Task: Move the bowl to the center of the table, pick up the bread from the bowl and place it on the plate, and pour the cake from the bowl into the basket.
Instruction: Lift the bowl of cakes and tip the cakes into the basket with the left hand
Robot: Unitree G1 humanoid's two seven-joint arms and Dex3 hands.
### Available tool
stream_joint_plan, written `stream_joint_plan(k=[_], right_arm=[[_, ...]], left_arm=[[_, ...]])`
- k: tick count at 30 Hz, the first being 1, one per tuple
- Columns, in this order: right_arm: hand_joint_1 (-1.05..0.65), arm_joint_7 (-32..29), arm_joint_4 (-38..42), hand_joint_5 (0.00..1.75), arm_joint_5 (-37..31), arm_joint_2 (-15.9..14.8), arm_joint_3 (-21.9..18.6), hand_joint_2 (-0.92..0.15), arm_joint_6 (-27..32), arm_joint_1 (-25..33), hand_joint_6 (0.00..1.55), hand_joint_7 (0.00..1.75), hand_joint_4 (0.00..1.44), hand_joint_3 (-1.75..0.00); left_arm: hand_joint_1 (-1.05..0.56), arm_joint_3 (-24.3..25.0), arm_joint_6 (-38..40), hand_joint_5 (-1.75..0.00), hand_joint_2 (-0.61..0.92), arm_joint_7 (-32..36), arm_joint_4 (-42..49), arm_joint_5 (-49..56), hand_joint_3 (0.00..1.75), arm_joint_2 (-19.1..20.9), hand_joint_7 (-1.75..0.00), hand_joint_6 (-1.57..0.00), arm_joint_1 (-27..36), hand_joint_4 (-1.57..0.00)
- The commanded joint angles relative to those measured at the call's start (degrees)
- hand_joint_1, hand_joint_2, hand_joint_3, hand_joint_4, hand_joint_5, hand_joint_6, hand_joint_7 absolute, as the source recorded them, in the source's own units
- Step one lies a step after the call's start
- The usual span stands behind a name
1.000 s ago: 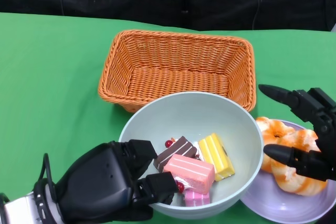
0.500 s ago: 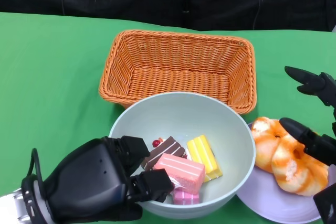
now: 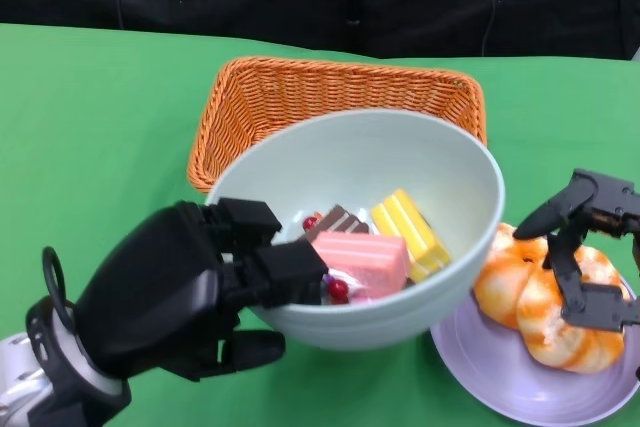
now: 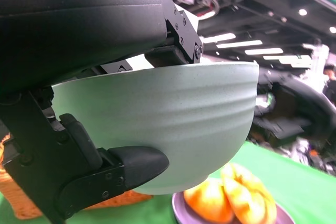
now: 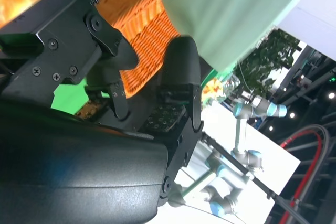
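We have the bowl (image 3: 400, 237) in our left hand (image 3: 190, 297), lifted off the bench (image 3: 90, 137) at the middle of the head frame, its far rim overlapping the near edge of the basket (image 3: 340, 97). The hand clamps the near-left rim: fingers hook over the lip inside, and the left wrist view shows another finger pressed under the curved belly. The bowl is pale green, smooth and faintly ridged outside, and looks like glazed ceramic or hard plastic. We judge it rigid, slick and moderately heavy for a one-sided rim hold, so it could twist or slide when tilted; the support under the belly matters.

Inside sit the cakes: a pink block (image 3: 360, 265), a yellow striped one (image 3: 408, 232), a brown one (image 3: 335, 220) and something red and small beside them. They look like light foam or plastic models, loose and blocky, and we expect them to tumble out together once the bowl tips toward the basket.

The basket is orange woven wicker, rectangular, with sloped walls, stiff and rough, so it should catch the pieces without much bounce.

At lower right the bread (image 3: 540, 307), glossy, orange and white, knotted, lies on the lilac plate (image 3: 480, 367), which is smooth and shallow. Our right hand (image 3: 590, 247) hovers well above the bread with fingers nearly together and holding nothing; no fingertip touches it.
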Motion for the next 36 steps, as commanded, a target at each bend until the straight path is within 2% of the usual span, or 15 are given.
stream_joint_plan(k=[1,6,9,13,17,19,27,29,32,36], right_arm=[[0.21,0.7,-2.55,1.71,0.19,0.46,0.35,-0.26,2.35,1.44,0.91,1.4,1.05,-1.61],[0.19,1.03,-3.17,1.75,-0.94,0.22,0.49,-0.23,3.96,1.68,0.88,1.52,1.04,-1.68],[0.19,1.24,-3.31,1.75,-1.11,0.19,0.49,-0.22,4.15,1.76,0.87,1.55,1.03,-1.69],[0.19,3.39,-3.01,1.75,-0.32,-0.46,1.05,-0.22,3.98,2.02,0.87,1.57,1.04,-1.7],[0.19,3.99,-3.11,1.75,-0.23,-0.25,0.87,-0.22,4.05,2.09,0.86,1.57,1.04,-1.7],[0.21,4.38,-2.62,1.75,-0.55,-0.31,1.32,-0.23,3.56,2.02,0.85,1.57,1.03,-1.69],[0.23,5.45,-0.77,1.75,-0.85,-0.77,1.87,-0.21,1.65,1.6,0.84,1.54,1.02,-1.69],[0.23,5.59,-0.65,1.75,-0.8,-0.83,1.75,-0.21,1.5,1.57,0.84,1.54,1.02,-1.7],[0.22,5.74,-0.19,1.75,-0.6,-1.03,1.49,-0.22,0.95,1.36,0.85,1.54,1.02,-1.7],[0.22,6.04,0.4,1.75,-0.34,-1.11,1.41,-0.21,0.14,1.29,0.85,1.54,1.02,-1.7]], left_arm=[[-0.26,2.11,0.24,-1.75,0.06,-1.08,1.09,-2.63,1.69,-0.98,-1.75,-0.83,-1.48,-1.09],[-0.27,4.49,1.98,-1.75,0.1,-2.34,1.69,-4.76,1.72,-2.99,-1.75,-0.84,-1.95,-1.08],[-0.26,5.15,1.92,-1.75,0.1,-2.96,1.78,-5.17,1.72,-3.73,-1.75,-0.84,-1.94,-1.07],[-0.25,5.19,3.31,-1.75,0.12,-4.28,3.77,-10.02,1.73,-6.71,-1.75,-0.86,-4.07,-1.08],[-0.24,5.6,3.41,-1.75,0.13,-5.65,4.05,-11.18,1.72,-7.57,-1.75,-0.87,-4.34,-1.08],[-0.22,4.53,4.67,-1.75,0.12,-5.9,7.36,-14.43,1.74,-11.22,-1.75,-0.86,-7.09,-1.07],[-0.12,3.6,7.37,-1.75,0.16,-7.11,15.73,-21.34,1.74,-21.05,-1.74,-0.87,-11.88,-1.06],[-0.11,3.91,8.15,-1.75,0.16,-7.03,16.85,-21.84,1.74,-22.76,-1.74,-0.87,-12.49,-1.06],[-0.14,4.25,11.91,-1.75,0.26,-7.78,18.91,-26.42,1.68,-27.33,-1.7,-0.89,-13.71,-1.07],[-0.16,4.64,14.12,-1.75,0.26,-7.36,20.77,-26.75,1.69,-29.97,-1.7,-0.88,-15.12,-1.06]])
